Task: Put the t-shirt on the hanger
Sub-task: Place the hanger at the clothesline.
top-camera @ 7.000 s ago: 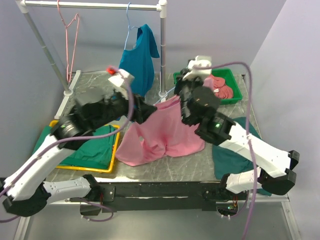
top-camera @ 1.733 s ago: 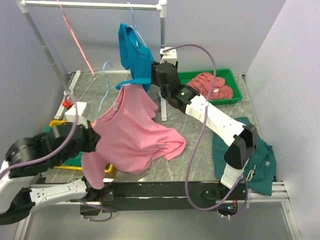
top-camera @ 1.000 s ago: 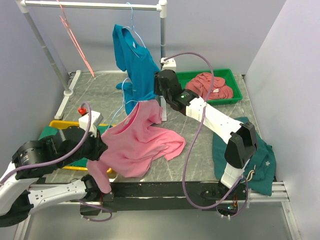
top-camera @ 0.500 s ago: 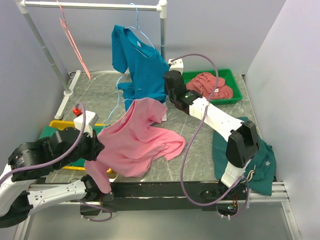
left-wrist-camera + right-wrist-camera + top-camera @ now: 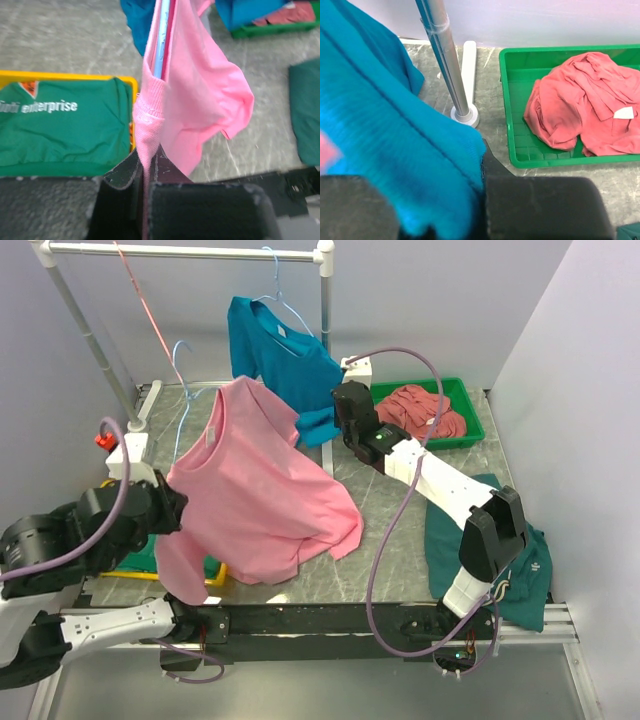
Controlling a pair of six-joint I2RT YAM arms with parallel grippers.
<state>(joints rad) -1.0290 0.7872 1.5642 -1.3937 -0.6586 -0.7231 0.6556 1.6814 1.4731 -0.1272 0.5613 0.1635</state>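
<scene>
The bright pink t-shirt (image 5: 255,490) hangs in the air over the table's left half, draped on the light-blue wire hanger (image 5: 180,350), whose hook sticks out above the collar. My left gripper (image 5: 168,512) is shut on the shirt's shoulder, by the collar. The left wrist view shows the pink collar edge pinched in the left gripper (image 5: 146,160), with the blue hanger wire (image 5: 162,35) running inside the fabric. My right gripper (image 5: 336,426) is at the hem of the teal shirt (image 5: 280,350). In the right wrist view, teal shirt cloth (image 5: 380,110) runs into the right gripper (image 5: 480,165) and hides one finger.
The teal shirt hangs from the rack rail (image 5: 190,252), next to its post (image 5: 445,55). A salmon hanger (image 5: 140,300) hangs at the left. A green tray (image 5: 507,100) holds a dusty-rose garment (image 5: 580,110). A yellow tray (image 5: 65,76) holds a green shirt (image 5: 60,130). A dark-green garment (image 5: 500,540) lies at the right.
My left arm has carried the pink t-shirt and hanger to the left. The right gripper's jaws have closed at the teal shirt's hem.
</scene>
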